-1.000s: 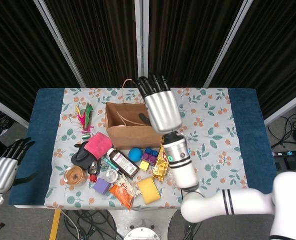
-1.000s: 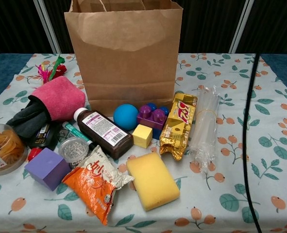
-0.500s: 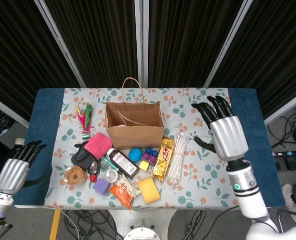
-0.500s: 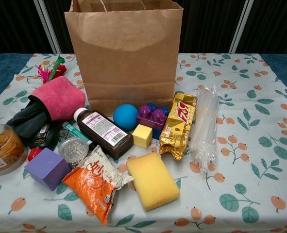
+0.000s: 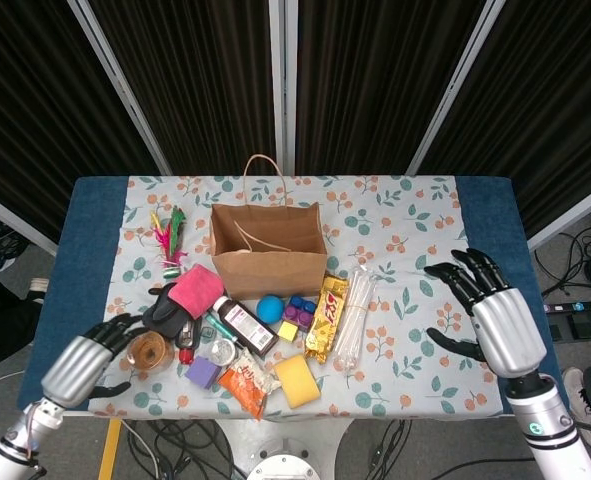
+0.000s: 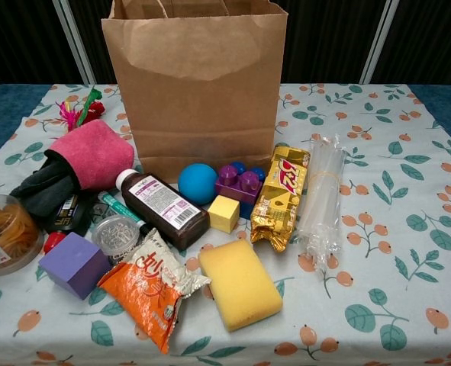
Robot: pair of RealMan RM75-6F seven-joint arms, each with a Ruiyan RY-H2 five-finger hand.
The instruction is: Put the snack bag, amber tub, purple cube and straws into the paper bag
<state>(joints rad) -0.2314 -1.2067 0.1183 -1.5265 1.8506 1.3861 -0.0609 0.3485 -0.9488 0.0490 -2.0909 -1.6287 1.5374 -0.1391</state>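
The brown paper bag (image 5: pixel 267 248) (image 6: pixel 198 84) stands upright and open at the middle back. In front of it lie the orange snack bag (image 5: pixel 243 383) (image 6: pixel 155 293), the purple cube (image 5: pixel 202 372) (image 6: pixel 74 264), the amber tub (image 5: pixel 149 351) (image 6: pixel 2 232) and the clear bundle of straws (image 5: pixel 352 316) (image 6: pixel 321 200). My left hand (image 5: pixel 83 364) hovers open at the table's front left corner, just left of the amber tub. My right hand (image 5: pixel 493 314) hangs open over the right side of the table, well right of the straws. Neither hand shows in the chest view.
Around the task items lie a yellow sponge (image 6: pixel 239 283), gold snack bar (image 6: pixel 280 195), brown bottle (image 6: pixel 163 208), blue ball (image 6: pixel 197 183), purple toy bricks (image 6: pixel 239 183), small yellow block (image 6: pixel 223 213), pink cloth (image 6: pixel 92 152), dark glove (image 6: pixel 43 187) and feathers (image 5: pixel 172 236).
My right hand swung from over the paper bag out to the right side and lowered. My left hand moved in from off the table's left to beside the amber tub.
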